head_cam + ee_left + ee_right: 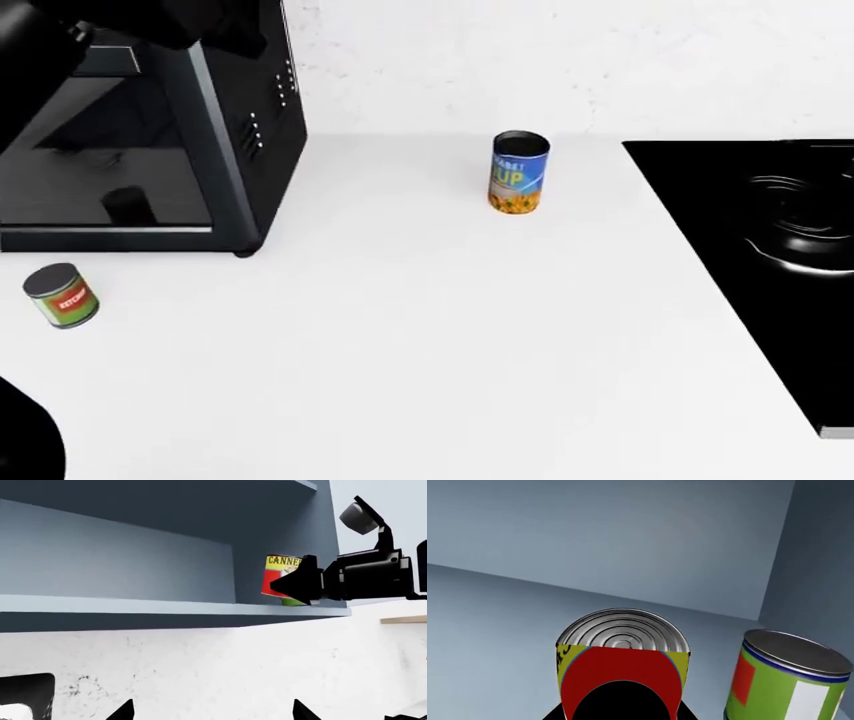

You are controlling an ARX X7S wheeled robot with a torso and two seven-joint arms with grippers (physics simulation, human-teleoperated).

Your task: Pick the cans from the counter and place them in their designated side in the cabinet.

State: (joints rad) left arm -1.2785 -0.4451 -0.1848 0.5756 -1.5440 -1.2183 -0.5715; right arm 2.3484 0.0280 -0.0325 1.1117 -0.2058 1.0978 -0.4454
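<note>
Right gripper (283, 586) hugging red-and-yellow can (622, 665) on cabinet shelf (167, 605), jaws hidden, grip unclear | green can (787, 682) shelved beside | blue can (518, 172), small green can (62, 295) left on counter (427, 350) | left gripper open, empty

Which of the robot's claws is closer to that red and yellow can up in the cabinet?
The right claw: it is right at the red and yellow can on the shelf. The left claw hangs lower, in front of the wall.
</note>
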